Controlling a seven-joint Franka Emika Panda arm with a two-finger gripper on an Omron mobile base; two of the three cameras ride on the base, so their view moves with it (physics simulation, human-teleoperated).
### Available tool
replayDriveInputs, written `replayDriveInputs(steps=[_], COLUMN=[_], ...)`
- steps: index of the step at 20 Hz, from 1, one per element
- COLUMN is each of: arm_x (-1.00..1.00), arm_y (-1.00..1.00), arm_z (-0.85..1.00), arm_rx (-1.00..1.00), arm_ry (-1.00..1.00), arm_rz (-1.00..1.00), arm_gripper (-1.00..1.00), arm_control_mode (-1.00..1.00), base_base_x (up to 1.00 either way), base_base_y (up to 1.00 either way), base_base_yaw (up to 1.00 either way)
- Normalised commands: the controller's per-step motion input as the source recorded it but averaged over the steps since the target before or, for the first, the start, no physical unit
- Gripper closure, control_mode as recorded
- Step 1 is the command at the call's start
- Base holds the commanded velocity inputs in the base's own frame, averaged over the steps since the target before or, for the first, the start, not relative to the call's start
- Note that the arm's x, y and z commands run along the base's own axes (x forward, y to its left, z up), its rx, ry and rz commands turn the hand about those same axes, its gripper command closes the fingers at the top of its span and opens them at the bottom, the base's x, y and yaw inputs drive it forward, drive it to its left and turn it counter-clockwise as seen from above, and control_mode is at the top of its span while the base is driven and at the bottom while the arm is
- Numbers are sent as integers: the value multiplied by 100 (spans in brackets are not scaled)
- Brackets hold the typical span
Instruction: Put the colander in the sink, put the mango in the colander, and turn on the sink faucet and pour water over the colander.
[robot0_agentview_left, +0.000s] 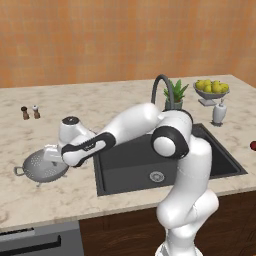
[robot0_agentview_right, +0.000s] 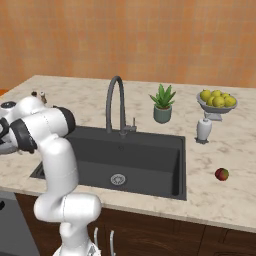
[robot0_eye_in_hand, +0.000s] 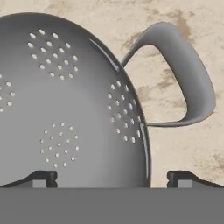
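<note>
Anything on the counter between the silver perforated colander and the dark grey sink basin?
Only bare marble counter separates the silver perforated colander from the dark grey sink, in the left base view, though the arm hides part of that stretch.

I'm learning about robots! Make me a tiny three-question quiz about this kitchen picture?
1. True or false: the colander already sits inside the sink.
2. Which fruit lies alone on the counter, right of the sink?
A. mango
B. lemon
C. banana
3. Fill in: in the hand view, the gripper has its jaws on either side of the colander's ____.

Key: 1 false, it stands on the counter; 2 A; 3 rim.
</note>
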Motion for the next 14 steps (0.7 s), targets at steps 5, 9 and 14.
replayDriveInputs(steps=[5, 9, 14], arm_x=[0, 0, 0], arm_y=[0, 0, 0], arm_z=[-25, -19, -7], arm_rx=[0, 0, 0], arm_ry=[0, 0, 0], arm_rz=[0, 0, 0], arm_gripper=[-100, -100, 100], arm_control_mode=[-100, -100, -100], base_base_x=[0, 0, 0], base_base_y=[0, 0, 0], base_base_yaw=[0, 0, 0])
